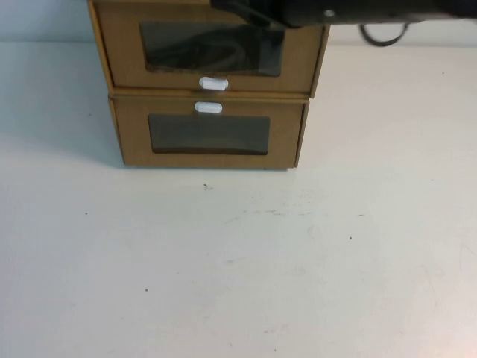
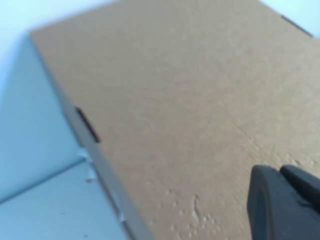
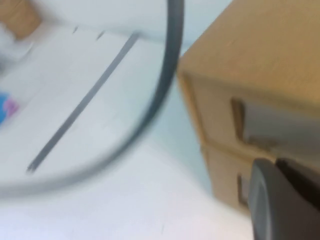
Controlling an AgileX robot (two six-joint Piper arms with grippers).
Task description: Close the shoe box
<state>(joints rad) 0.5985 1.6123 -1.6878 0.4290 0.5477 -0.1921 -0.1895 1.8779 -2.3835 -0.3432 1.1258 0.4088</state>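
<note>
Two brown cardboard drawer boxes stand stacked at the far middle of the table. The shoe box (image 1: 211, 48) is the upper one, with its white pull tab (image 1: 213, 83) below its clear window. The lower box (image 1: 210, 134) has its tab above its window. In the left wrist view my left gripper (image 2: 281, 172) is shut and empty, close over the flat cardboard top (image 2: 190, 110). In the right wrist view my right gripper (image 3: 276, 165) is shut and empty, off to the side of the stack (image 3: 260, 100). A dark arm part (image 1: 298, 11) crosses above the shoe box in the high view.
The white table (image 1: 238, 268) stretches from the boxes to the near edge. A dark cable loop (image 1: 384, 33) hangs at the back right and sweeps across the right wrist view (image 3: 170, 75). A pale wall stands behind the boxes.
</note>
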